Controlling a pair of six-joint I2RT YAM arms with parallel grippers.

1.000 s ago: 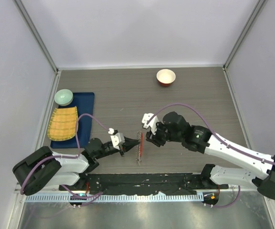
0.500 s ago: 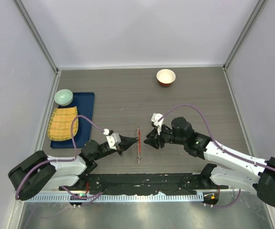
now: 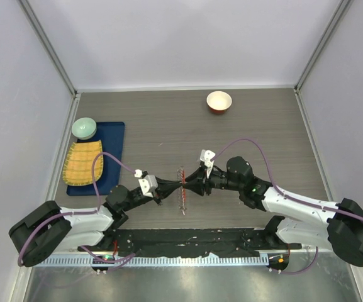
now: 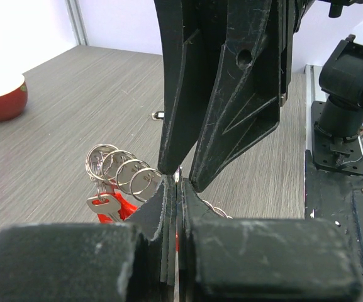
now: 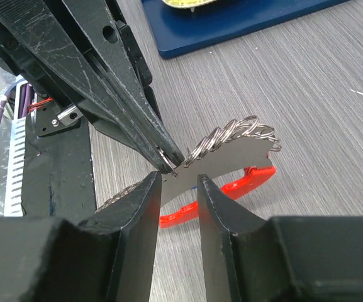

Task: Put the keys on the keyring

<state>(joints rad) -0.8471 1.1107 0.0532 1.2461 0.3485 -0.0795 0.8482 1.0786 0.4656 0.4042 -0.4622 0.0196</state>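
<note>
Two tools meet at the keyring (image 3: 182, 195), lying near-to-far mid-bench (image 3: 263, 126): left tool (image 3: 178, 184) pinches it, right tool (image 3: 187, 184) slightly parted astride a silvery key (image 5: 228, 160); blue tray (image 3: 115, 135) and bowl (image 3: 219, 101) well apart.

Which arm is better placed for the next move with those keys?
Probably the right: the right gripper brackets the flat silvery key, while the left gripper is shut on the keyring.
</note>
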